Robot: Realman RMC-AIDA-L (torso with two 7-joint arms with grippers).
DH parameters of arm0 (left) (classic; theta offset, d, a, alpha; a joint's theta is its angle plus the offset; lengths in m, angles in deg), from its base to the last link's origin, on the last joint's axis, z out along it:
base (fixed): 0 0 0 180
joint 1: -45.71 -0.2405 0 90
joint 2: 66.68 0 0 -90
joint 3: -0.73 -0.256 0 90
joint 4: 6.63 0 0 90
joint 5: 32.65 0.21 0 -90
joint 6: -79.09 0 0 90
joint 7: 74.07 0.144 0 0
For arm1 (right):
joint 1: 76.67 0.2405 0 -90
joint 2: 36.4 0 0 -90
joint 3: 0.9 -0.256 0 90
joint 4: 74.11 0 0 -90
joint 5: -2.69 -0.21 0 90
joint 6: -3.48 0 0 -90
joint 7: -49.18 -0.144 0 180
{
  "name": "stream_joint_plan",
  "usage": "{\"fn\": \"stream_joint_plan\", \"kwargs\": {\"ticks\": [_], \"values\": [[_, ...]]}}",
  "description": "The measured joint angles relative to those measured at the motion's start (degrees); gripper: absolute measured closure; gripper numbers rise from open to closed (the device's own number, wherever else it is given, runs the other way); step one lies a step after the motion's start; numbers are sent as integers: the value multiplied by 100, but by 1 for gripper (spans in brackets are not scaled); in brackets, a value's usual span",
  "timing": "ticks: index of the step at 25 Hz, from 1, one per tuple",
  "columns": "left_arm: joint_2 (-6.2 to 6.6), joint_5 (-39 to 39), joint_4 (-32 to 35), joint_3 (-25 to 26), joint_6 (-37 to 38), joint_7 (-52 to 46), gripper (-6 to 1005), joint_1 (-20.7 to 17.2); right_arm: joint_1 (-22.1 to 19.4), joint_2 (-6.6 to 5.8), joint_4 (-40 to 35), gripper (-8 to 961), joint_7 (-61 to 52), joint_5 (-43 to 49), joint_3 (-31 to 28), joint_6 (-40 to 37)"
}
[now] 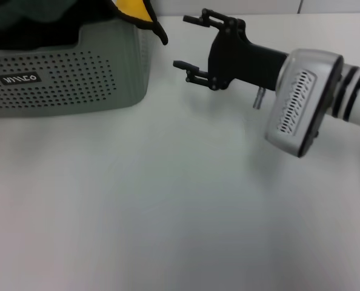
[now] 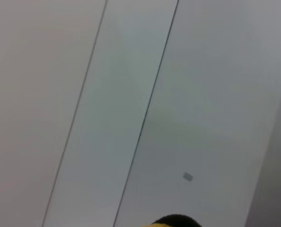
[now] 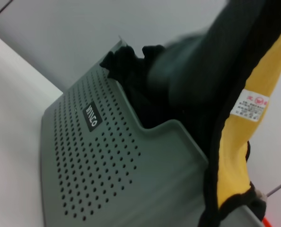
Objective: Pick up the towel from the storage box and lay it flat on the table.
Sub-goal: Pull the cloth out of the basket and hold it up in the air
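Table (image 1: 168,212) fills the near part of the head view, white and bare from 4 through 8 o'clock. At 10 o'clock sits the box (image 1: 65,79), perforated, its label facing the camera. Towel (image 1: 137,12) bulges out of it, mostly dark green inside the box, with a yellow black-edged fold draped over the corner at 11 o'clock; the right wrist view shows that fold hanging outside the rim with its white label.

Right gripper (image 1: 192,42) hovers at 1 o'clock, just beside the hanging fold but not touching it, fingers spread and pinching nothing. The left gripper holds the towel; its wrist camera looks up at wall panels, with a sliver of yellow cloth at one edge.

Judging by this, the pick is already made. The next move calls for the left gripper to lift the towel clear of the box.

Open room lies in the near middle for spreading; the box's rim may snag the cloth on the way out.
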Motion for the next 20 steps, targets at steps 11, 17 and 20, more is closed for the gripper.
{"fn": "stream_joint_plan", "kwargs": {"ticks": [11,17,20], "values": [[-5,12,-412,3,66,170,974,-20,438,0,178,252,-2,0,70,-295],[5,17,-445,-3,70,191,972,-6,604,0,245,319,-3,-37,171,-312],[-5,20,-447,-3,110,220,971,-2,700,0,316,360,-3,-76,178,-348]]}}
